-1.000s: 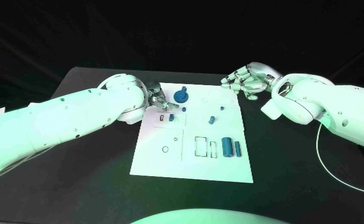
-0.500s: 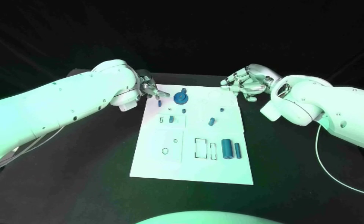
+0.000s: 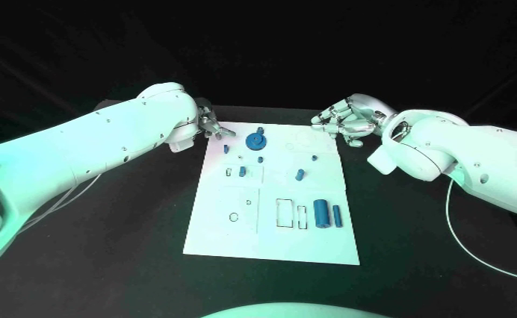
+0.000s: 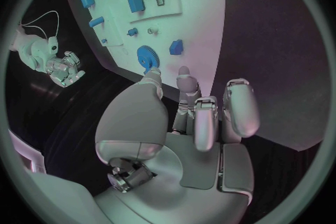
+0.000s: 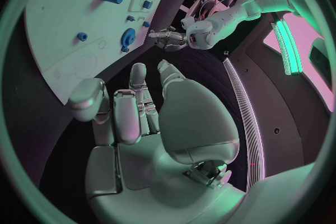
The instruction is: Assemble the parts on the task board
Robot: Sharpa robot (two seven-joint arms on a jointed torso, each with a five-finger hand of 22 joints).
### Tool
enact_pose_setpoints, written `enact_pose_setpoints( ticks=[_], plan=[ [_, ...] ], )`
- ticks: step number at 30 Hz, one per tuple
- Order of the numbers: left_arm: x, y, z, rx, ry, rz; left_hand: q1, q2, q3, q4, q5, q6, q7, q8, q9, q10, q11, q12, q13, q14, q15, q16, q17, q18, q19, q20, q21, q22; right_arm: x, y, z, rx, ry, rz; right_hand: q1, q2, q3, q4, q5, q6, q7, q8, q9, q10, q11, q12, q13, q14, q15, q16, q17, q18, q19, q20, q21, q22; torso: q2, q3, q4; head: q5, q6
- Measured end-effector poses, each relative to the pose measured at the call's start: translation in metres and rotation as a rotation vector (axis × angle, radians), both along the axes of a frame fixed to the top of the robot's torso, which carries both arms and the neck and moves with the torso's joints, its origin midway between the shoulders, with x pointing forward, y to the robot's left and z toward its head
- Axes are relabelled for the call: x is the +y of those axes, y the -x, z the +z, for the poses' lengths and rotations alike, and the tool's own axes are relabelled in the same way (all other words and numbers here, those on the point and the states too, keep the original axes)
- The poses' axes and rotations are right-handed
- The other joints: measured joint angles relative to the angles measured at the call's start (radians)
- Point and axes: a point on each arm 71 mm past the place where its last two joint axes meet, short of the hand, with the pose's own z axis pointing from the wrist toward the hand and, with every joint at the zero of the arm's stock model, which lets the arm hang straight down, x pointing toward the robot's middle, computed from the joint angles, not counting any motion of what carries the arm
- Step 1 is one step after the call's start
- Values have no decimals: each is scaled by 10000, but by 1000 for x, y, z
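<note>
Head view has the white board [image 3: 221, 232] lying flat in the middle of the black tabletop [image 3: 129, 251], with bare dark surface on both long sides and along the near edge. The left hand [image 3: 211, 125] sits just off the board's far left corner, the right hand [image 3: 345, 119] just off the far right corner, so the whole near half of the board is free. Neither hand has anything in it: the wrist views show each one with its fingers loosely curled forward and nothing between them. On the board, the blue gear [image 3: 256, 139] is near the far edge, close to the left hand's fingertips but not touching as far as I can tell. A few small blue pieces are scattered around the middle, and a fat blue cylinder [image 3: 322, 212] lies beside a thinner blue bar [image 3: 337, 215] toward the near right, next to an outlined rectangular slot [image 3: 285, 210].
</note>
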Motion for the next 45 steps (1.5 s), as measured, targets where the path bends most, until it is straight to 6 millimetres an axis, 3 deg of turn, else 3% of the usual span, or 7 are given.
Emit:
enact_pose_setpoints(
  ticks=[4, 14, 26, 45],
  plan=[
    [-4, -2, -4, 204, -174, -187, -70, 152, -118, 13, 0, 68, -67, 108, 35, 106, -34, 164, 146, 0, 0, 0, 0, 0, 68, -3, 68, 97, 1, 0, 0, 8, -3, 13, 0, 0, 0, 0, 0, 0, 0, 0, 0, 0, 0, 0, 0, 0, 0, 0, -12, 0, 0, 0, 0, -8, 10, -7, -7, -2, 0],
    [-6, -1, -9, 652, -476, -512, -71, 163, -171, 11, 0, 93, -93, 158, 55, 127, -56, 215, 205, 0, 0, 0, 8, 0, 103, -39, 119, 151, 1, 0, -1, 11, -2, 14, 0, 0, 0, 0, 0, 0, 0, 0, 0, 1, 0, 0, -11, 0, 0, 0, -36, 0, 0, 0, -61, -58, 6, -3, -1, 25, -31],
    [-7, 0, -11, 885, -611, -673, 158, 474, -226, -43, 1, 140, -140, 301, 132, 177, -106, 309, 262, 1, -74, 0, 7, 0, 138, -75, 157, 217, 0, -1, -1, 8, 1, 1, 0, 0, 1, -1, 0, 0, 0, 0, 0, 1, 1, 0, -11, 0, 0, -56, -65, 0, 0, 0, -61, -61, 1, 0, 1, 32, -44],
    [-9, 1, -12, 1001, -615, -737, 1329, 871, 88, -264, 1, 115, -164, 418, 229, 212, -141, 346, 214, 15, -93, 0, 4, 0, 174, -110, 157, 255, 0, -1, -1, 24, 6, 15, 1, 0, 1, -1, 38, 0, 0, 0, 0, 2, 2, 0, -21, 0, 0, -55, -95, 0, 0, 0, -61, -72, 6, 0, 0, 56, -61]
  ],
)
